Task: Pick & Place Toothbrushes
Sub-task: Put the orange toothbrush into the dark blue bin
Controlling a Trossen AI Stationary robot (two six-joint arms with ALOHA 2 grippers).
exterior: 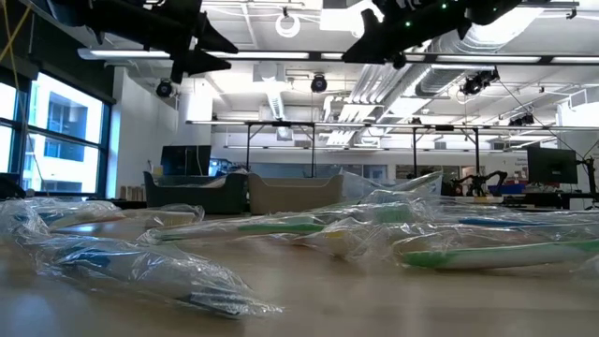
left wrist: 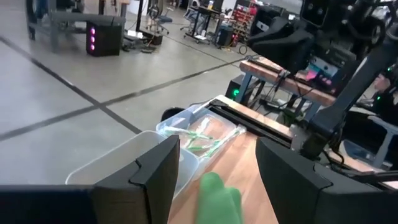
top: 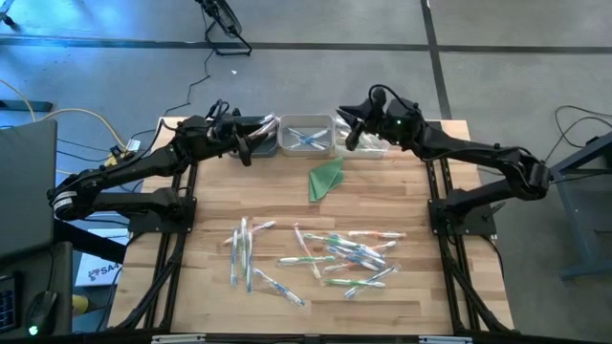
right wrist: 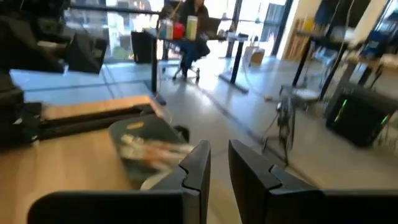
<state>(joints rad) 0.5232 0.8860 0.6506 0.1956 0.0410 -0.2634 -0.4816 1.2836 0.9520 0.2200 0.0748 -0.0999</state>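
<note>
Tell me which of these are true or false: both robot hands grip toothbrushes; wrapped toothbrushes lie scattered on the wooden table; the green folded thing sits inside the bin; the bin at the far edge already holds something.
1. Both hands grip toothbrushes: false. The left hand is open and empty; the right hand holds nothing visible.
2. Plastic-wrapped toothbrushes lie scattered on the wooden table: true.
3. The green folded triangle sits inside the bin: false. It lies on the table beside it.
4. The grey rectangular bin holds something: true, some wrapped toothbrushes.
</note>
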